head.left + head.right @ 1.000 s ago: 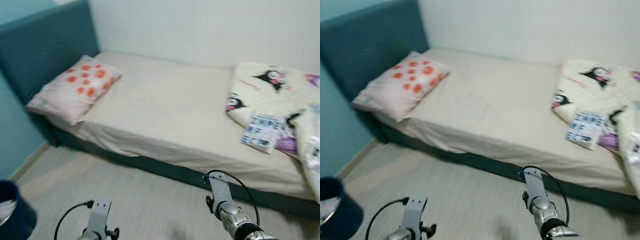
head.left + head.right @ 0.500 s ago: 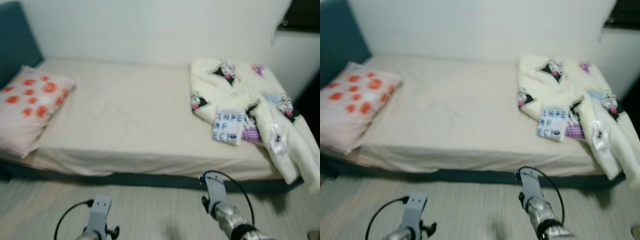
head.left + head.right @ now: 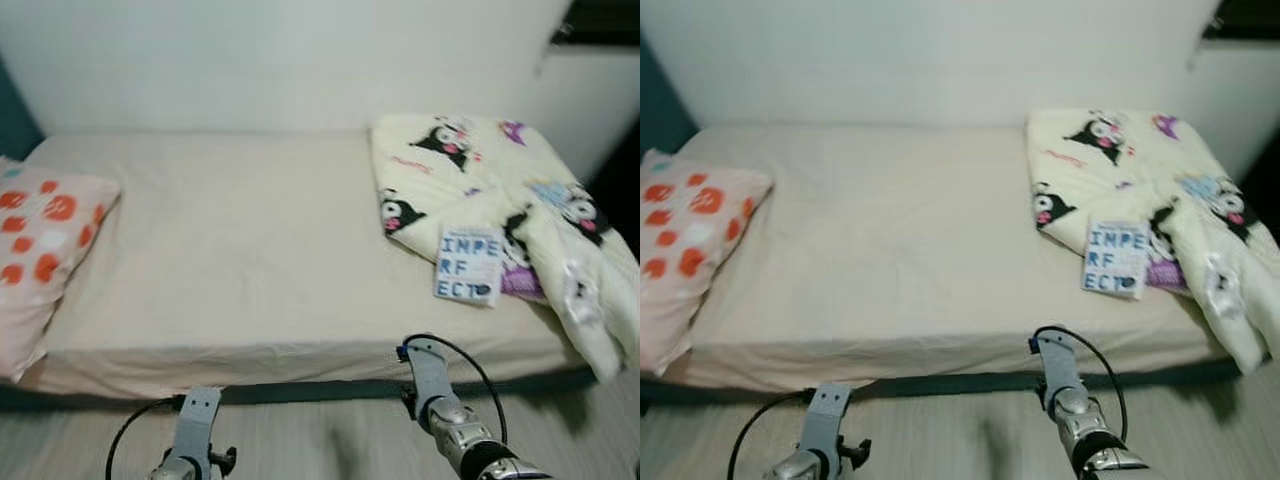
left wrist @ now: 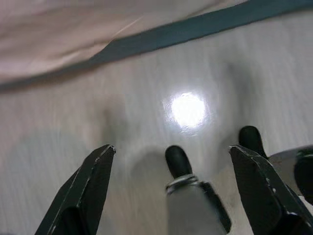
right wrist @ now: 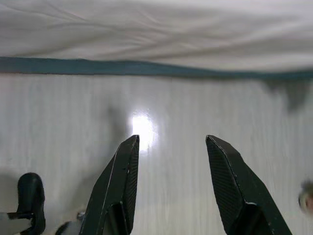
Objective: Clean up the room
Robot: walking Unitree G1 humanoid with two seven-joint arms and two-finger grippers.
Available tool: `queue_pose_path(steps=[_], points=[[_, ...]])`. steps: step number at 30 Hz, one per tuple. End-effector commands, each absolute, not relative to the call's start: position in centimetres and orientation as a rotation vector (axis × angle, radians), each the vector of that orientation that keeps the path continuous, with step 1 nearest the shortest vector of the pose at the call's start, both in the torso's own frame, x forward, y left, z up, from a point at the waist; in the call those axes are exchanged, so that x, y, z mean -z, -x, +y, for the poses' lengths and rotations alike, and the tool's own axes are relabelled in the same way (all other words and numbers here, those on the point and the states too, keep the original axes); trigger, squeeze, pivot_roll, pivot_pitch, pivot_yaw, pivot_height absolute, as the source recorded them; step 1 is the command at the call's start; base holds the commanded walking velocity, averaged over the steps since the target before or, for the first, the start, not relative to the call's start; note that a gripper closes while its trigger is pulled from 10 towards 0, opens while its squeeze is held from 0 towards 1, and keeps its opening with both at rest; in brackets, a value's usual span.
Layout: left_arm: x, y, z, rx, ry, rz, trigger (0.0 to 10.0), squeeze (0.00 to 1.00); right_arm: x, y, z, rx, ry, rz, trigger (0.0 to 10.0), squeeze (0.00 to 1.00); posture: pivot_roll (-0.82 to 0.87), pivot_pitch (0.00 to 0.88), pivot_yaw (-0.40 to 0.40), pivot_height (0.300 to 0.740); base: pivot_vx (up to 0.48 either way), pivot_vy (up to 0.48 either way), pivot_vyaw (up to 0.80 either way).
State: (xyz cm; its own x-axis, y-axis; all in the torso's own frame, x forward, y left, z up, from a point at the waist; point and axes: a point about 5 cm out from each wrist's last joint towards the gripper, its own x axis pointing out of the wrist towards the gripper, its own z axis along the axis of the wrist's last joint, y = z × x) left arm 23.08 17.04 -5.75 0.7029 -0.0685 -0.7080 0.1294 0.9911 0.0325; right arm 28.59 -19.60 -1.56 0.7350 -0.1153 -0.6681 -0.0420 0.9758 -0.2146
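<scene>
While both arms hang low over the pale floor [image 5: 161, 186] just before the bed [image 3: 240, 250], the left hand [image 4: 171, 161] has its black fingers [image 4: 90, 186] spread wide with nothing between them, and the right hand [image 5: 171, 166] is likewise parted and empty. Beyond them a dark teal bed frame [image 5: 146, 67] edges a mattress under a cream sheet. On the robot's right end of the bed lies a rumpled cream blanket [image 3: 470, 170] printed with black cartoon figures, and on its near part rests a white book [image 3: 468, 265] with large blue letters. At the left end sits a pink pillow [image 3: 40, 250] with orange-red spots.
</scene>
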Motion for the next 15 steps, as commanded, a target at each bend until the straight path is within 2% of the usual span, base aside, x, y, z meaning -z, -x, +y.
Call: queue_pose_path(steps=[1, 5, 15], points=[[6.14, -22.53, 16.64, 0.135, -0.089, 0.805, 10.0, 0.0, 2.04, -28.02, -19.82, 0.041, 0.232, 0.769, 10.0, 0.0, -0.12, 0.084, 0.011, 0.74, 0.0, 0.0, 0.0], [6.15, -22.52, 16.58, 0.145, -0.097, 0.806, 10.0, 0.0, 1.98, -28.1, -19.71, 0.035, 0.235, 0.763, 10.0, 0.0, -0.12, 0.084, 0.011, 0.74, 0.0, -0.139, 0.0], [5.78, -23.12, 16.05, 0.152, -0.089, 0.782, 10.0, 0.0, 1.75, -28.34, -19.73, 0.042, 0.228, 0.742, 10.0, 0.0, -0.12, 0.087, 0.011, 0.74, 0.0, -0.474, 0.0]])
